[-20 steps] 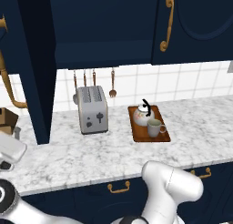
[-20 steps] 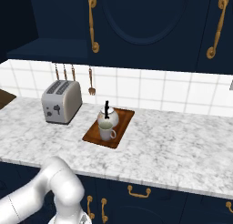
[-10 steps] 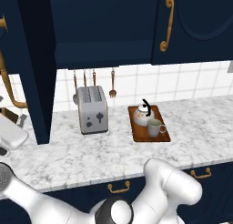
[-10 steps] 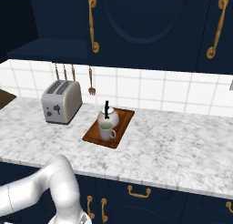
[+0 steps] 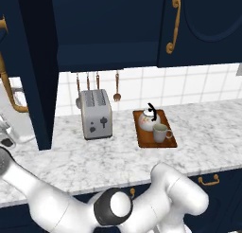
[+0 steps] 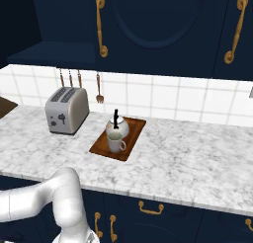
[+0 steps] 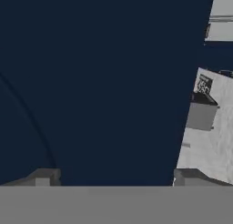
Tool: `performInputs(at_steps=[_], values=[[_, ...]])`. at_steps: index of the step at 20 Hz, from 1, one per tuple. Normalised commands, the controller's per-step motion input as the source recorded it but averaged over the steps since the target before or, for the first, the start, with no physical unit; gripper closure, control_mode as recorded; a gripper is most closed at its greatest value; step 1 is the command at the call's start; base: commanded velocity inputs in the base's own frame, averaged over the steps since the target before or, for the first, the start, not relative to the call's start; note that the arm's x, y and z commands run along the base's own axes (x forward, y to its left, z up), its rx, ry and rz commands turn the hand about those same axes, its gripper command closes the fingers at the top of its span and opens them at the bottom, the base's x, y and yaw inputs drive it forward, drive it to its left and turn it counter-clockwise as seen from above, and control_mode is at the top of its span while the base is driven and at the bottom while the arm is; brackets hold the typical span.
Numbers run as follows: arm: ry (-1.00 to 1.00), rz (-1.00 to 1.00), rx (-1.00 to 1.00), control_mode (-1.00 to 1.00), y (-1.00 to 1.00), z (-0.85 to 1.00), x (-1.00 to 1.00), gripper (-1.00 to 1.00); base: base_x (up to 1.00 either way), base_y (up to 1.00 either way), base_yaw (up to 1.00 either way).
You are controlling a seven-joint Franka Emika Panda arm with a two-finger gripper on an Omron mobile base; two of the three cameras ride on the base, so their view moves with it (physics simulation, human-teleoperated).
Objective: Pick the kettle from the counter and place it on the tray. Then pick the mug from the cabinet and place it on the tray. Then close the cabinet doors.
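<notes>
The white kettle (image 5: 149,118) with its black handle and the grey-beige mug (image 5: 161,132) both stand on the brown tray (image 5: 167,143) on the marbled counter (image 5: 208,128). From the right they appear again as kettle (image 6: 118,126), mug (image 6: 116,143) and tray (image 6: 136,133). One navy cabinet door (image 5: 29,71) stands swung open at the left. In the hand view my gripper (image 7: 116,177) is open and empty, close to a flat navy door panel (image 7: 100,82). My white hand (image 5: 9,128) sits at the left edge, beside the open door.
A silver toaster (image 5: 97,113) stands left of the tray, with utensils hanging on the tiled wall behind it. Closed navy doors with brass handles (image 6: 101,24) run above the counter. A small box (image 7: 200,114) sits on the counter right of the door panel.
My arm has swung further left and its elbow now fills the lower middle of the left base view. The hand has risen slightly beside the open door. Kettle, mug and tray have not moved.
</notes>
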Motion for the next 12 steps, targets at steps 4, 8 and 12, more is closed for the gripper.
performInputs(at_steps=[4, 8, 12], values=[[-0.05, -0.10, 0.14, -1.00, -0.99, 0.18, 0.00, -1.00, 0.00, 0.00, 0.00], [0.00, -0.08, 0.12, -1.00, -0.99, 0.21, 0.00, -1.00, 0.00, 0.00, 0.00], [0.09, -0.01, 0.03, -1.00, -0.84, 0.00, 0.03, -1.00, 0.00, 0.00, 0.00]])
